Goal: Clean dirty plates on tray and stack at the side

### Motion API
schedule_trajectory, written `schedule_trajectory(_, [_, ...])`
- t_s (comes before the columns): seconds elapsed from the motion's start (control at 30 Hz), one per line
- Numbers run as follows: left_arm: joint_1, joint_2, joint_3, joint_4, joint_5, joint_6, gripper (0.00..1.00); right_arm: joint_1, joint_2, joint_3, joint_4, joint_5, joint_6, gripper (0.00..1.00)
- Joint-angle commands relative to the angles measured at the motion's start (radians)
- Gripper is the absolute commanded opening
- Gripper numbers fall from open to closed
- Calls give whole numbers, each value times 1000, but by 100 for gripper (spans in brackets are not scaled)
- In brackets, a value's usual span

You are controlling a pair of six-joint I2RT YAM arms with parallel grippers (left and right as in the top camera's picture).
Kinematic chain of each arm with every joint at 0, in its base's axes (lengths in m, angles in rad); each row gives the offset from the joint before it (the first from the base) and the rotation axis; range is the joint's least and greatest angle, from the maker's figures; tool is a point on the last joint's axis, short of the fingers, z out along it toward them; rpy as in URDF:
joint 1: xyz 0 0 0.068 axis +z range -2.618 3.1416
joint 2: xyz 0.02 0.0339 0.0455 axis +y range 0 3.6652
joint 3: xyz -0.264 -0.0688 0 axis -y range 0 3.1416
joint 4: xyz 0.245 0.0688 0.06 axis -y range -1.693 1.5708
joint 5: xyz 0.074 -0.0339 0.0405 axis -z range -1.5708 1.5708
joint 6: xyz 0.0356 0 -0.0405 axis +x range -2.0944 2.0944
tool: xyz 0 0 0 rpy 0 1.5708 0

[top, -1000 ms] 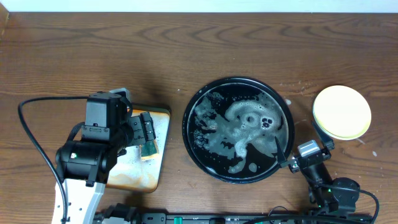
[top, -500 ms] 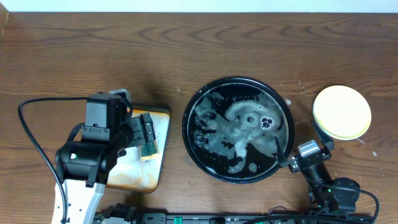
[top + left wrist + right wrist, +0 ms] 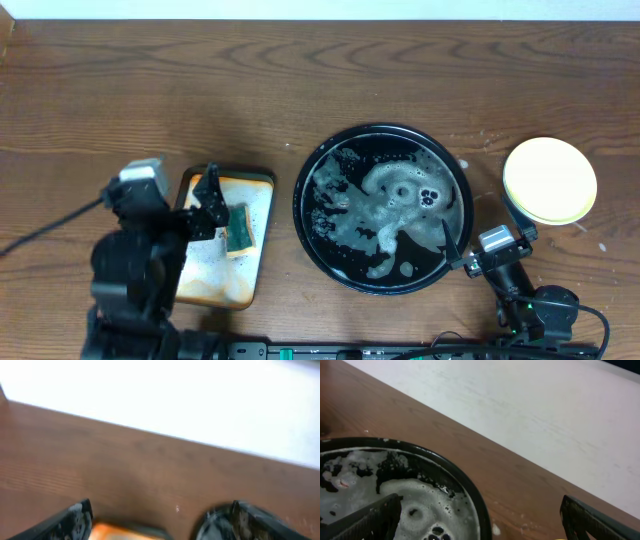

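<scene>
From here the plates (image 3: pixel 549 180) sit as one stack on the table (image 3: pixel 300 90) just right of the tray (image 3: pixel 303 215), pale yellow on top; I cannot count what lies under it. The tray itself holds only soapy foam (image 3: pixel 395 205), no plate. I judge those plates stiff, light and probably wet, so slippery and liable to chip if dropped. I would pinch one at its rim from the open side rather than press on its face, and lift slowly so the top one does not slide off the others. The left gripper (image 3: pixel 207 207) stands wide open and empty above the rectangular tray (image 3: pixel 215 285), beside the sponge (image 3: pixel 238 230). The right gripper (image 3: pixel 480 505) is also spread fully with nothing in it, at the tray's near right edge. Only the overhead view shows me the stack and the sponge. The right wrist view gives what the overhead cannot: the height of the tray's raised rim and the foam up close. The left wrist view is blurred, showing little beyond bare wood and two fingertips.
</scene>
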Motion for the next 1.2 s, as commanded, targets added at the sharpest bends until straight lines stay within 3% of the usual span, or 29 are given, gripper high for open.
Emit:
schedule_trajectory(0.0, [33, -124, -132, 93, -16, 27, 88, 10, -7, -5, 0, -7, 3, 99])
schedule_trajectory(0.43, [35, -503, -534, 296, -16, 27, 88, 10, -7, -5, 0, -7, 2, 99])
schedule_trajectory(0.9, [35, -506, -741, 449, -20, 27, 88, 10, -7, -5, 0, -7, 3, 99])
schedule_trajectory(1.17, [35, -506, -740, 435, -20, 27, 88, 10, -7, -5, 0, -7, 3, 99])
